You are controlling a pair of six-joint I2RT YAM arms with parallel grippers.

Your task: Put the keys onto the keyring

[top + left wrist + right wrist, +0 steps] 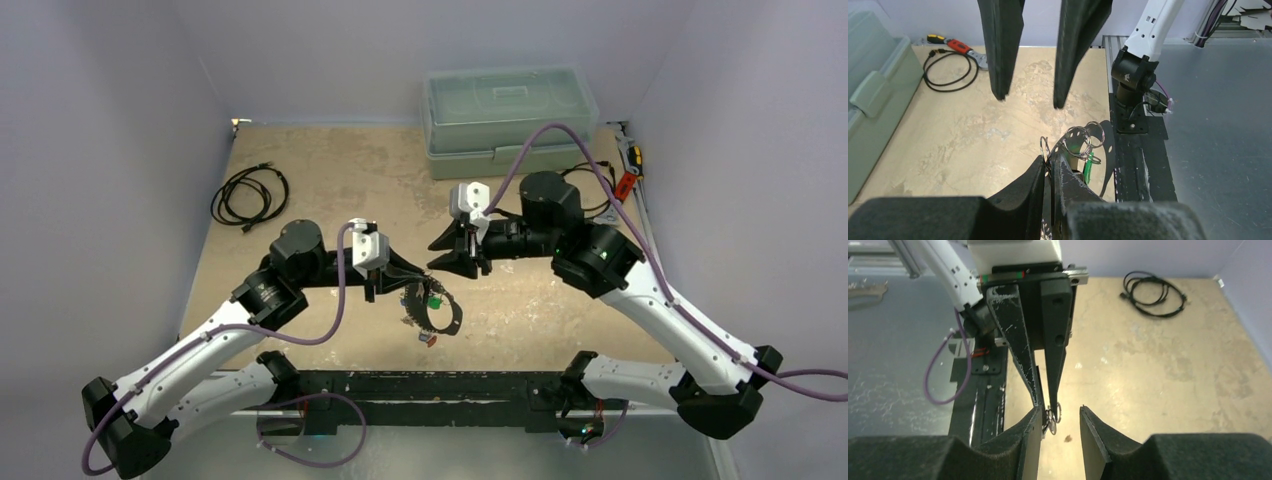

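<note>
1. the keyring point(458, 318) hangs well above the table point(330, 190) near its front middle, off the tip of the left gripper point(1050, 162), whose fingers are pressed together on the thin wire.
2. the keys dangle from it: one with a green tag point(1088, 162), a red one point(428, 339) lower down, and small split rings point(1088, 134) bunched beside the grip.
3. the right gripper point(1060, 410) faces the left one, spread and holding nothing, with the bunch just beside its left finger.
4. handling, as i judge it: light, stiff, smooth metal that would swing and slip. the best place to pinch is probably a key's flat plastic head, not the round wire.
5. room: the grippers are tip to tip, so there is little space between them. the black base strip point(430, 385) lies close in front. the cables point(248, 195) and the plastic box point(508, 115) are well apart at the back.
</note>
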